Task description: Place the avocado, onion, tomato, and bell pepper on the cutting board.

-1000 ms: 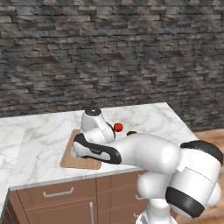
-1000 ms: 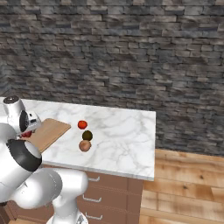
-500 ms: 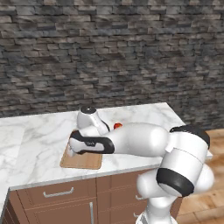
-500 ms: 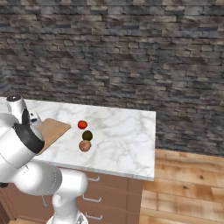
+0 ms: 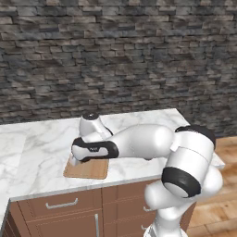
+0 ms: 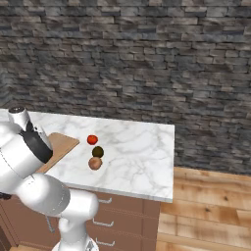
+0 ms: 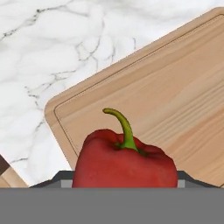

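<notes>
Since the earlier frames, the arm has swung slightly left and toward the back of the cutting board [image 5: 88,169], so that the white forearm now lies nearly level across the counter [image 5: 37,148] and hides only the back part of the board in the left base view; the three loose items on the marble have not shifted. From the hand view, the bell pepper [image 7: 124,161] sits directly ahead of the gripper, crimson with a curved green stem pointing up, and the cutting board [image 7: 175,100] lies beneath and beyond it, one rounded corner and the routed edge groove visible against the white marble. The jaws are drawn in and clamped on the bell pepper, which is held above the board surface; whether it touches the wood cannot be told. In the right base view, the tomato [image 6: 92,139], the avocado [image 6: 98,152] and the onion [image 6: 95,163] stand in a short row on the counter, to the right of the cutting board [image 6: 61,144] and apart from it. The avocado lies between the tomato and the onion, just beside each. A dark stone wall [image 6: 147,63] rises behind the counter.
</notes>
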